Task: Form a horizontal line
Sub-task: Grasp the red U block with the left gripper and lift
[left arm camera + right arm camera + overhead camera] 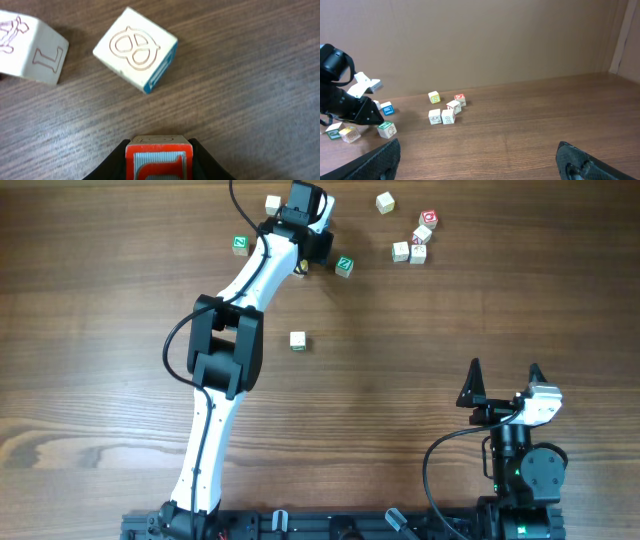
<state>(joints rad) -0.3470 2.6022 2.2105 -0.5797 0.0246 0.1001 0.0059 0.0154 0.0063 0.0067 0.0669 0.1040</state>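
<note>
My left gripper (306,252) reaches to the far side of the table and is shut on a small wooden cube with a red-framed face (159,156), held low over the wood. Ahead of it in the left wrist view lie a pale cube with a pretzel sign and blue side (136,49) and a pale cube with an L (31,48). A row of three touching cubes shows in the overhead view. My right gripper (505,376) is open and empty at the near right, its fingertips (480,160) wide apart.
Loose cubes lie at the far side: green-marked ones (240,244) (344,266), pale ones (272,202) (386,202) (298,340), and a cluster of several with a red-marked one (428,219) at the far right.
</note>
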